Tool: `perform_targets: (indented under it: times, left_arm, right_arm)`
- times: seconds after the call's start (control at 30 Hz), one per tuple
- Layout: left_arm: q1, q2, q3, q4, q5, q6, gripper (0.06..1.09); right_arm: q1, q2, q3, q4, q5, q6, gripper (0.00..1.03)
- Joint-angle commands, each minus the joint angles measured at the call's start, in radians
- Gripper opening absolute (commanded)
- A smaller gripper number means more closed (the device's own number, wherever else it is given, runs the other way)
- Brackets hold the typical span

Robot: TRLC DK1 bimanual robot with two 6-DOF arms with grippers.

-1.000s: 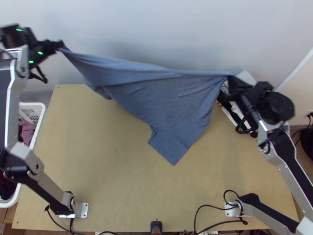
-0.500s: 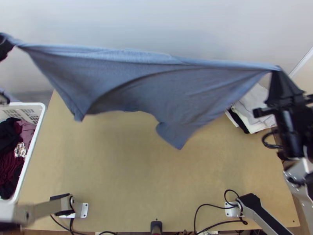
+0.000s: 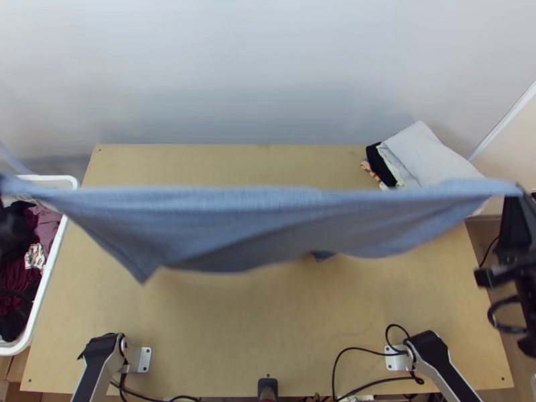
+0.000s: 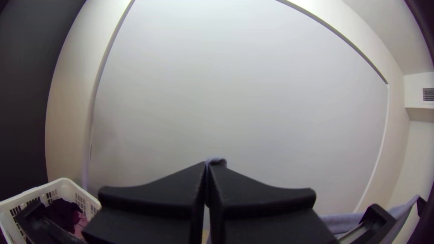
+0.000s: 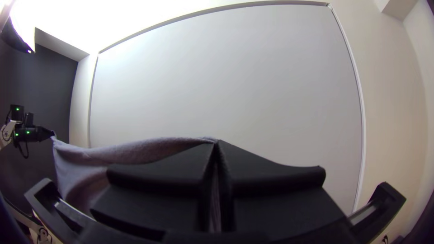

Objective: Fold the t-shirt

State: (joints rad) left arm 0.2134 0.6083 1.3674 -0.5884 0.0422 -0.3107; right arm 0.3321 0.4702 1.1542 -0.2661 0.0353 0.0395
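Currently t-shirt (image 3: 234, 231) aloft, strung side to side over bench (image 3: 214, 335), left edge to right edge | left gripper (image 4: 209, 163), right gripper (image 5: 216, 141): each pinching one end | done: grasp, lift, stretch | to do: lay flat, all folds | progress: early, I'd say

I see a large pale panel (image 4: 244, 99) beyond the light wooden table (image 3: 268, 315), a dark wall (image 4: 27, 104) and a vent (image 4: 428, 94).
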Motion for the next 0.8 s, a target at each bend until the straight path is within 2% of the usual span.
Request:
perform_targets:
  times: [0.0, 0.23, 0.47, 0.6, 0.77]
  left_arm:
    - [-0.008, -0.051, -0.119, -0.001, -0.005, 0.009, 0.09]
    - [-0.063, -0.070, -0.360, 0.001, -0.004, 0.007, 0.09]
    - [-0.128, 0.005, -0.614, 0.157, -0.004, 0.010, 0.09]
    - [-0.161, 0.163, -0.679, 0.283, -0.005, 0.015, 0.09]
    - [-0.184, 0.458, -0.639, 0.453, -0.005, 0.019, 0.09]
  right_arm:
    - [0.019, -0.050, -0.080, -0.030, 0.020, 0.034, 0.03]
    - [0.025, -0.090, -0.344, -0.021, 0.018, 0.174, 0.03]
    - [0.051, -0.045, -0.611, 0.130, 0.011, 0.260, 0.03]
    - [0.051, 0.031, -0.715, 0.251, 0.005, 0.281, 0.03]
    - [0.035, 0.220, -0.757, 0.407, 0.002, 0.327, 0.03]
